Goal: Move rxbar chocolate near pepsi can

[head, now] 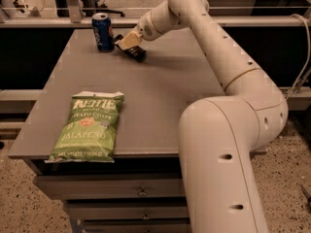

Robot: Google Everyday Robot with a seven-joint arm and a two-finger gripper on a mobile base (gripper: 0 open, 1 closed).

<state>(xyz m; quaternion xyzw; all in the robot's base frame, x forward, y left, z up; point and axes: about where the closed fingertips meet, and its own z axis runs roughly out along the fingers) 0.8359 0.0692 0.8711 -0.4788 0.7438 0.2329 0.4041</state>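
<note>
The pepsi can (102, 31) stands upright at the far left of the grey table (160, 96). The rxbar chocolate (134, 52), a flat black bar, is being let go onto the table just right of the can. My gripper (127, 43) is opening at the bar's upper end, reaching in from the right. Its pale fingers (130, 39) cover part of the bar. The bar's lower end is at or just above the table surface; I cannot tell if it touches.
A large green Kettle jalapeño chip bag (90, 126) lies flat at the table's front left corner. My arm (228, 106) arches over the table's right side. Drawers (141, 193) sit under the table front. A rail (58, 22) runs behind the table.
</note>
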